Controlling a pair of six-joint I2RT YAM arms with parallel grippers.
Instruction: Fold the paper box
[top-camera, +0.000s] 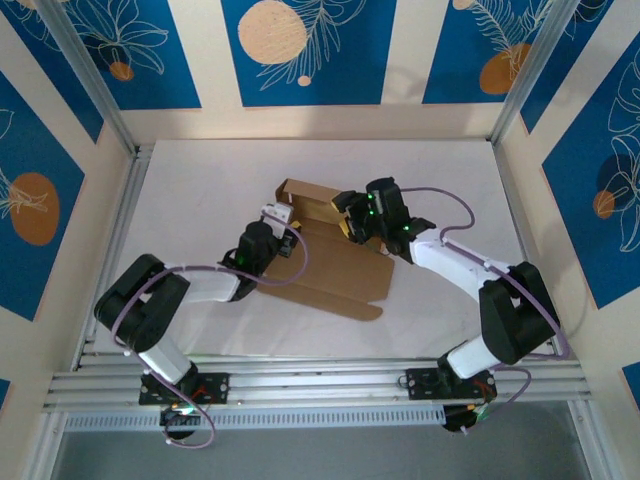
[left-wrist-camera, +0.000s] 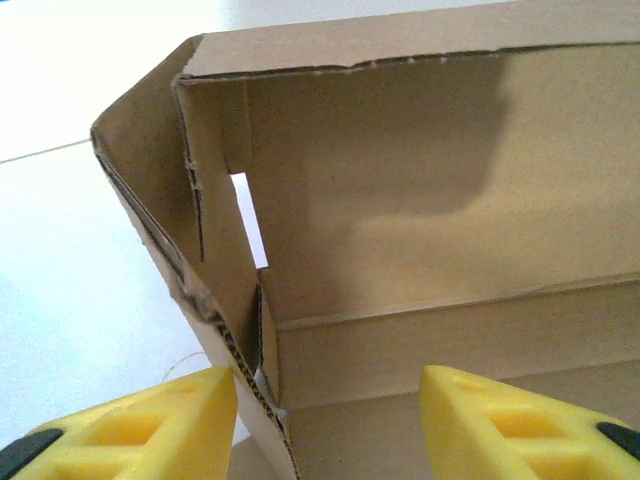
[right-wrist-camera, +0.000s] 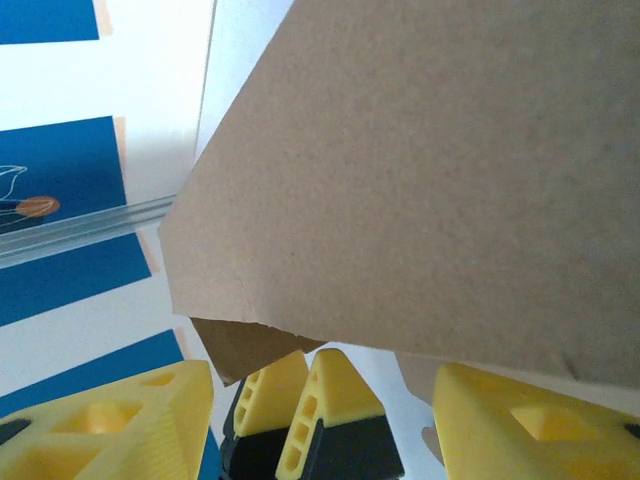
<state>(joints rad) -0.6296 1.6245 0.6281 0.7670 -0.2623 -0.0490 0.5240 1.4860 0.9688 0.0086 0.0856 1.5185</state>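
Between jaws of the left gripper (left-wrist-camera: 328, 415) stands the paper box (left-wrist-camera: 420, 200).

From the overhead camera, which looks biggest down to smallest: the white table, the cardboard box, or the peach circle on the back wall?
1. white table
2. paper box
3. peach circle
No two look alike in size.

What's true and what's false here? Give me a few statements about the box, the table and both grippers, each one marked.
1. The paper box is brown cardboard. True.
2. It lies fully flat as a sheet. False: its far part is folded up into walls.
3. The left gripper has its fingers apart. True.
4. The right gripper is clamped shut. False: its jaws stand open.
5. The table is black. False: it is white.
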